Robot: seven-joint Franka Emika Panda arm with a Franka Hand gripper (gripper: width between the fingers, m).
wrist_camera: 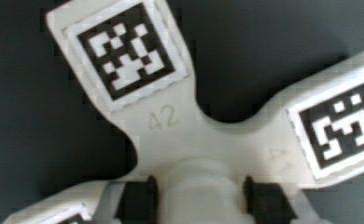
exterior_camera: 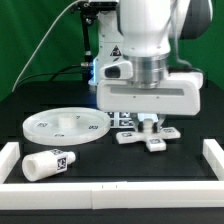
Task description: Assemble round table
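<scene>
The large round white disc [exterior_camera: 64, 125] with a raised hub lies flat on the black table at the exterior view's left. The short tagged cylindrical leg [exterior_camera: 46, 163] lies on its side in front of it. A white cross-shaped tagged piece [exterior_camera: 156, 146] lies at the exterior view's right. It fills the wrist view [wrist_camera: 179, 120], showing two tags. My gripper [exterior_camera: 150, 124] reaches straight down onto it. In the wrist view my gripper [wrist_camera: 200, 198] has its dark pads [wrist_camera: 143, 196] pressed against both sides of the raised central hub of the piece.
Long white border rails run along the front [exterior_camera: 110, 192] and both sides [exterior_camera: 213, 155] of the table. Tags of the marker board [exterior_camera: 120, 117] show just behind the gripper. A green backdrop and cables stand behind the arm.
</scene>
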